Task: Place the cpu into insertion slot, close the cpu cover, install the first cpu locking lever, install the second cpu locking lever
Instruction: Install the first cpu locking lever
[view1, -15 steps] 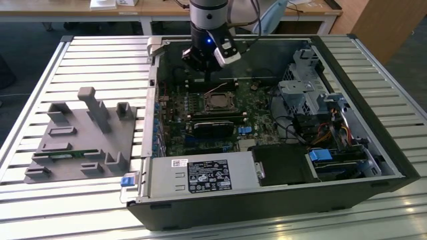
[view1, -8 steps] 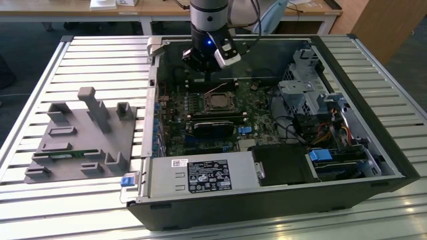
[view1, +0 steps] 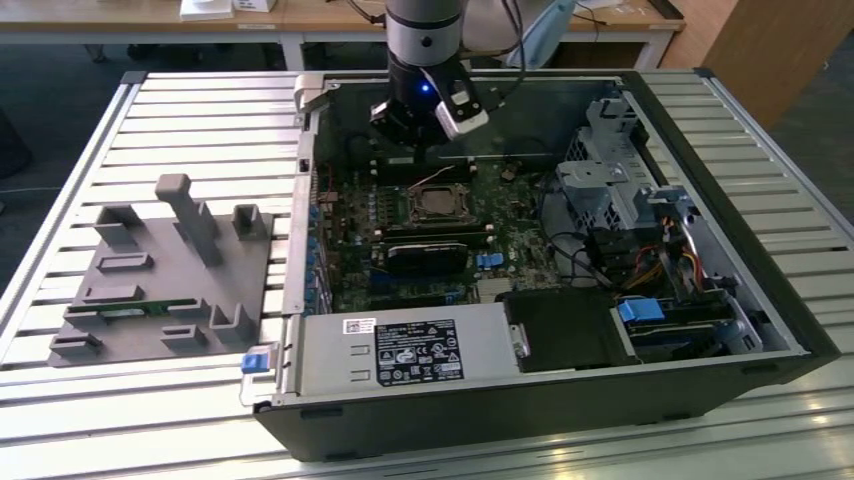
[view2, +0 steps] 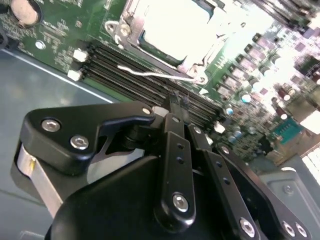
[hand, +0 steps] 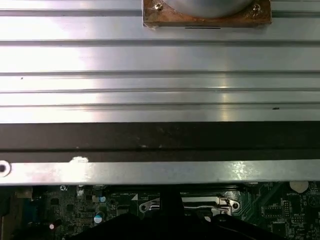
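The cpu (view2: 170, 22) with its pale metal top lies in the insertion slot (view1: 438, 205) on the green board. The cpu cover (view2: 122, 27) lies flat around it as a silver frame. A thin wire locking lever (view2: 150, 74) runs along the socket's edge over the black memory slots, its hooked end by a screw. My gripper (view2: 176, 102) hovers just short of that lever, black fingers (view2: 172, 150) brought together with nothing seen between them. In the exterior view the gripper (view1: 416, 140) hangs over the board just behind the socket. The lever (hand: 187, 204) also appears in the first wrist view.
The open computer case (view1: 787, 330) lies on a slatted metal table (view1: 200, 110). A black card (view1: 427, 258) sits in front of the socket, drive cages and cables (view1: 627, 210) at the exterior view's right. A grey fixture plate (view1: 160, 280) stands on the table at the left.
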